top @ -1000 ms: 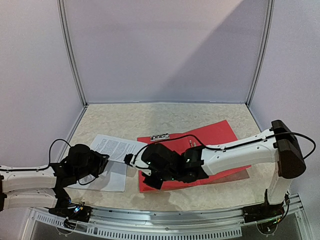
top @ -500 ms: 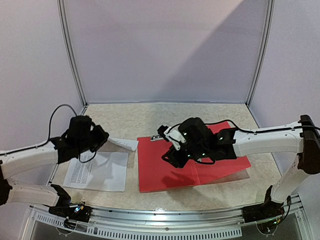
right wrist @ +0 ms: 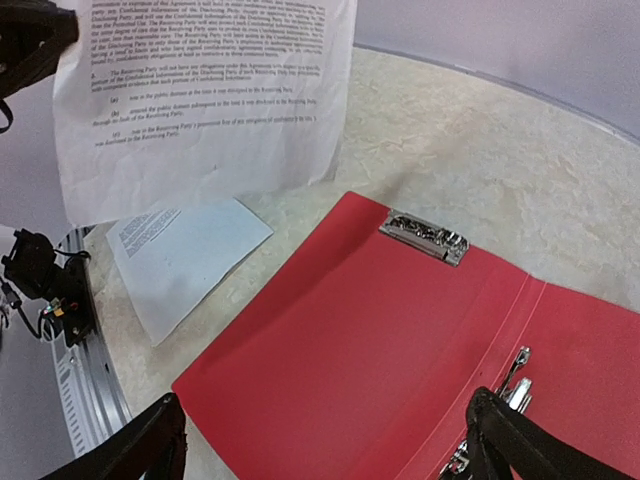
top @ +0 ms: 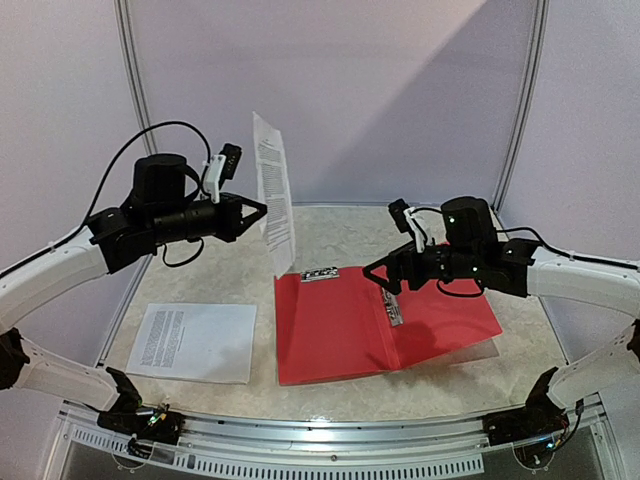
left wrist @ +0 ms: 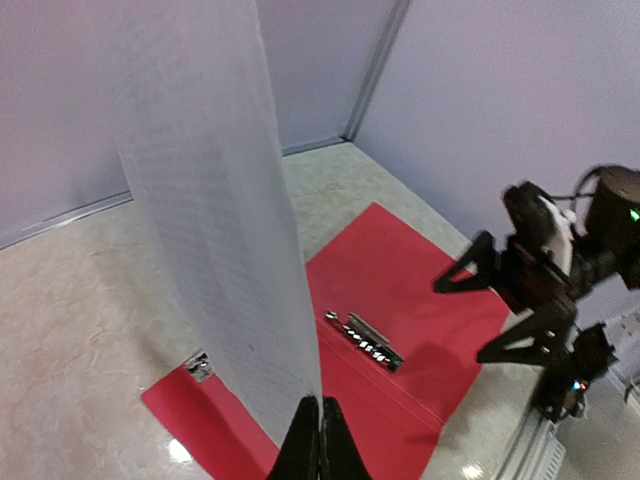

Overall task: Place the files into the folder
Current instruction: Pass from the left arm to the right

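The red folder (top: 335,340) lies open and flat on the table, with a metal clip (top: 320,273) at its top edge and another along its spine (top: 393,311). One of the files, a white printed sheet (top: 272,185), hangs upright in the air above the folder's left edge, and my left gripper (top: 264,212) is shut on its edge. The left wrist view shows the closed fingertips (left wrist: 320,440) pinching this sheet (left wrist: 215,240) over the folder (left wrist: 420,290). My right gripper (top: 381,280) hovers open over the folder's spine, holding nothing. A second sheet (top: 195,341) lies flat at the near left.
Pale booth walls close in the table on three sides, with metal posts (top: 143,110) at the back corners. The front rail (top: 330,445) carries both arm bases. In the right wrist view the lying sheet (right wrist: 185,250) is left of the folder (right wrist: 330,340).
My left arm has lifted one sheet from the table high into the air. My right gripper has opened and drawn back to the right.
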### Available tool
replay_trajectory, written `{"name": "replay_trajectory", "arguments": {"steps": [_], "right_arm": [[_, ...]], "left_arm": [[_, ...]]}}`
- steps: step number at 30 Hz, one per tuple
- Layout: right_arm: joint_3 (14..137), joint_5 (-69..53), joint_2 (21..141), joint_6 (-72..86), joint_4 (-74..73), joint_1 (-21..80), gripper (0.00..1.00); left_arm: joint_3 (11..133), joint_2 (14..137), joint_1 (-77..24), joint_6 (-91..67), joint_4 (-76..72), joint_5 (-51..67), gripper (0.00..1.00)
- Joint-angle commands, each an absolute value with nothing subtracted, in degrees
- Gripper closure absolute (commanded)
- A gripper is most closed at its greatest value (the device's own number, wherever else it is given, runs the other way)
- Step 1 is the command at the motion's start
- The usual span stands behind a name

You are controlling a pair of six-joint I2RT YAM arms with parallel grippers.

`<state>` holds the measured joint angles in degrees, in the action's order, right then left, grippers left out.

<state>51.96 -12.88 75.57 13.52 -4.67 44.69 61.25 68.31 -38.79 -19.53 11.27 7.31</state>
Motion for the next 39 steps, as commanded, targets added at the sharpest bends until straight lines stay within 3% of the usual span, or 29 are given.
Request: {"name": "replay_trajectory", "arguments": {"steps": [1,8,11,18,29,39], "right_arm": [[52.5,-23.7,75.4,15.2,-3.7,41.0,0.01],[46.3,-29.6,72.7,15.0,7.1,36.5,0.01],[44.8,-38.7,74.0,21.6,13.0,31.9,0.02],[37.0,-41.4,74.3,29.7,29.9,31.4,0.04],[31.7,-50.2,78.4,42.0,53.3,31.5,0.22],[34.0,-43.5,83.6,38.9,50.1,31.5,0.2]], "left_arm": [[64.3,71.1,-45.0,-9.5,19.1,16.5,1.0],[65.7,71.2,-50.9,-4.7,24.3,18.0,1.0],[66.0,70.4,-51.6,-5.0,24.5,19.2,1.0],[64.2,68.1,-52.0,-6.3,21.8,21.8,1.0],[61.4,66.8,-51.9,-8.0,17.6,22.4,1.0],[61.6,65.3,-51.9,-9.2,16.8,24.8,1.0]]}}
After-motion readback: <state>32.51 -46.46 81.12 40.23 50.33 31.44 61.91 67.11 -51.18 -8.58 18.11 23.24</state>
